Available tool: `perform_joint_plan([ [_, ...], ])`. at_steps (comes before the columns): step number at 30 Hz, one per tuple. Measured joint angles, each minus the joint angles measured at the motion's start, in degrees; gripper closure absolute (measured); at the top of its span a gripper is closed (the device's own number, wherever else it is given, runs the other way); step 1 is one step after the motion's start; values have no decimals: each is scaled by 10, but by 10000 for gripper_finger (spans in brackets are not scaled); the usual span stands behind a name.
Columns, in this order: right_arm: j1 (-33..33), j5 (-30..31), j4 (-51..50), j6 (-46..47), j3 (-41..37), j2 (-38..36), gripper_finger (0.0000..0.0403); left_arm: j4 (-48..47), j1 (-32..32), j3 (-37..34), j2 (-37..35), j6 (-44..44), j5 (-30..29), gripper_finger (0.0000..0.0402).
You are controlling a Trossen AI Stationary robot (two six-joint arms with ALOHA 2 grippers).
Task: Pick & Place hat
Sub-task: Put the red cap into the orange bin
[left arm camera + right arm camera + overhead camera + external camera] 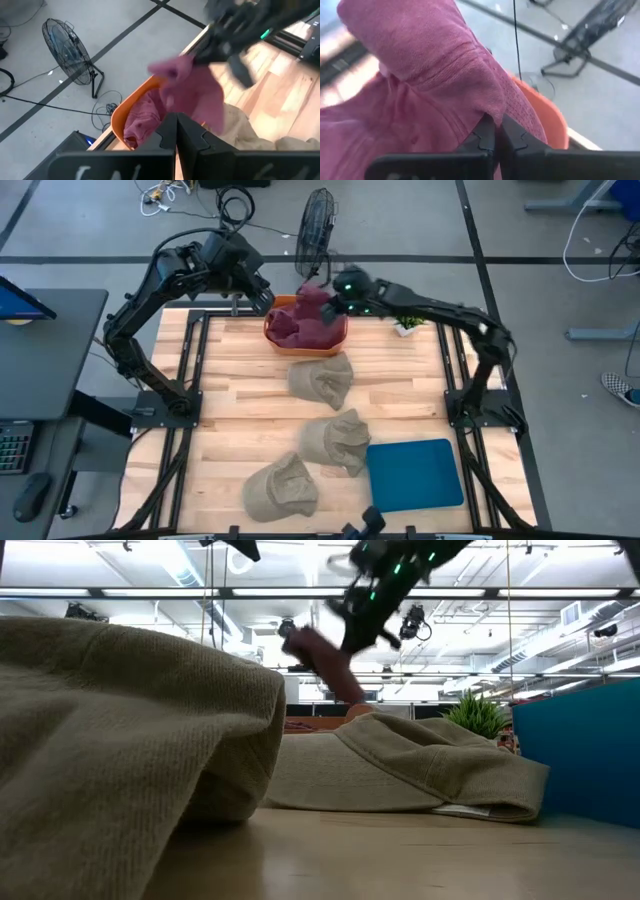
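A maroon hat point(315, 308) hangs from my right gripper point(335, 302) above the orange basket point(340, 337) at the table's far edge; another maroon hat point(288, 325) lies inside the basket. The held hat also shows in the low view point(325, 660), the left wrist view point(192, 90) and the right wrist view point(430, 65). My left gripper point(176, 131) is shut and empty, raised beside the basket's left end point(262, 298). Three beige hats point(322, 378) point(335, 442) point(280, 488) rest on the wooden table. My right gripper pinches an edge of the maroon hat's fabric point(487, 112) between its two fingers, coming from the table's right side and slanting down. The hat is lifted clear and droops slack below and beyond the fingers, over the basket.
A blue bin stands at the table's near right corner. A small green plant point(408, 324) stands at the far right edge. A floor fan point(316, 225) and cables sit beyond the table. In the low view a beige hat point(110, 730) fills the foreground.
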Motion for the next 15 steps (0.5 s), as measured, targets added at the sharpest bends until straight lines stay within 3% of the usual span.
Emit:
perform_joint_plan([
  [15,-11,14,34,-7,1,160,390,-1,0,0,0,5,0,399],
])
